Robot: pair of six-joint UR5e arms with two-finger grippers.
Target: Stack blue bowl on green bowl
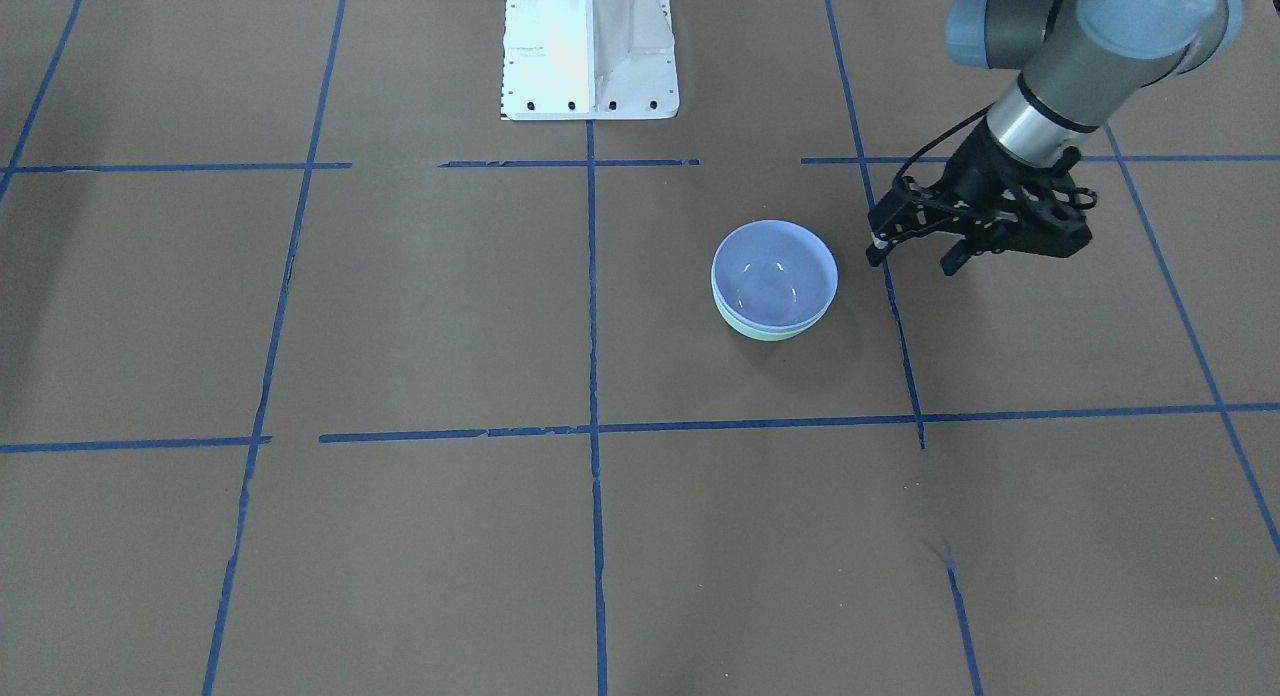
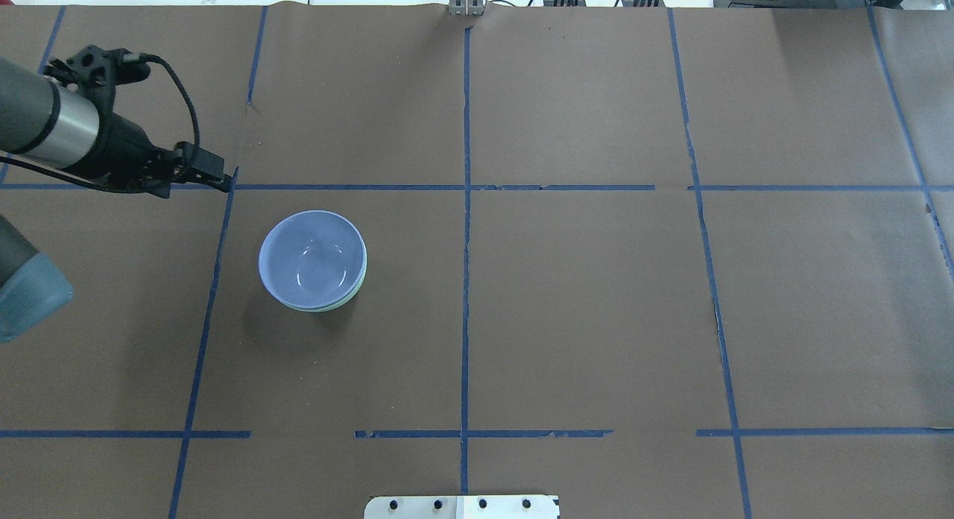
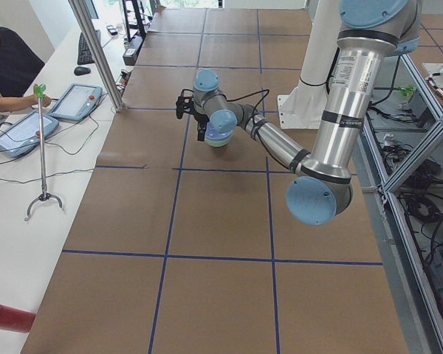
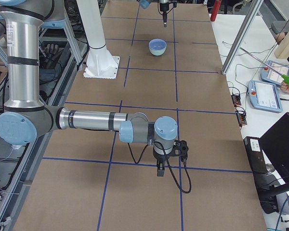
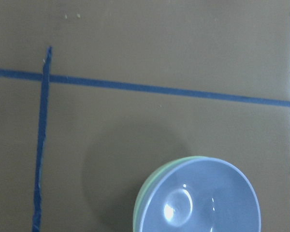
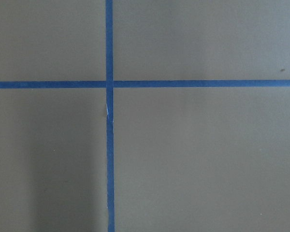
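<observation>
Blue bowl (image 1: 775, 276) is sitting nested inside the green bowl (image 1: 768, 334), upright, rims nearly level. Only a thin mint crescent of the green bowl is showing beneath the blue rim. The stack is resting on the brown paper-covered table (image 1: 400, 306). It is lying inside one square of the blue tape lines (image 1: 592, 306) and touching none of them.

Left gripper (image 1: 913, 264) is hanging near the green bowl, on the robot's left side of it. It is apart from the rim and touching neither bowl. Its two fingers are standing spread with a clear gap between them, and they are gripping nothing. Its wrist camera is catching the stacked bowls at the lower edge of its view, the green rim peeking out along one side of the blue one.

Right gripper (image 4: 160, 169) is hovering over the table well apart from the green bowl, toward the robot's right end of the table, with its arm stretched out low. It is showing only in the side view from that end, and its fingers are apart. Its wrist camera is looking down on bare paper and a tape crossing (image 6: 109, 83).

White robot base (image 1: 590, 51) is standing well apart from the green bowl, on the robot's side.
</observation>
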